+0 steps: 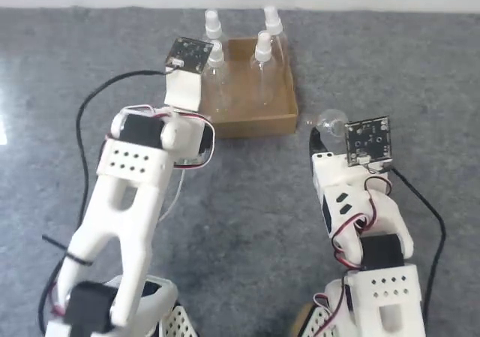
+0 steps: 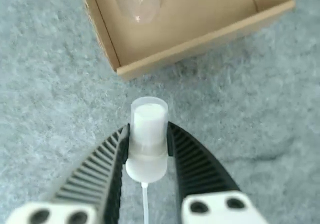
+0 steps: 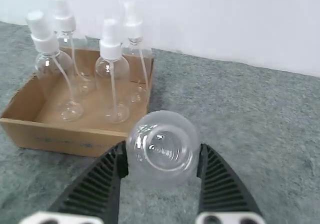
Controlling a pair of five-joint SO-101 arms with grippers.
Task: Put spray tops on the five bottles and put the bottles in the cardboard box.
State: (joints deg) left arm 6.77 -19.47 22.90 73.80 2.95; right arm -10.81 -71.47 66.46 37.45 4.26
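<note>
My left gripper (image 2: pixel 147 130) is shut on a white spray top (image 2: pixel 148 115), whose thin tube hangs down between the fingers. It hovers over grey carpet just short of the cardboard box (image 2: pixel 200 40). My right gripper (image 3: pixel 161 154) is shut on a clear bottle (image 3: pixel 162 140) without a top, held to the right of the box (image 3: pixel 60 134). In the high view this bottle (image 1: pixel 331 118) sits past the box's (image 1: pixel 255 123) front right corner. Several clear bottles with white spray tops (image 1: pixel 264 52) stand inside the box.
Grey carpet (image 1: pixel 247 224) covers the table. A white wall (image 3: pixel 225 19) runs close behind the box. Black cables (image 1: pixel 97 97) trail beside the left arm and the right arm. Open carpet lies in front of the box, between the arms.
</note>
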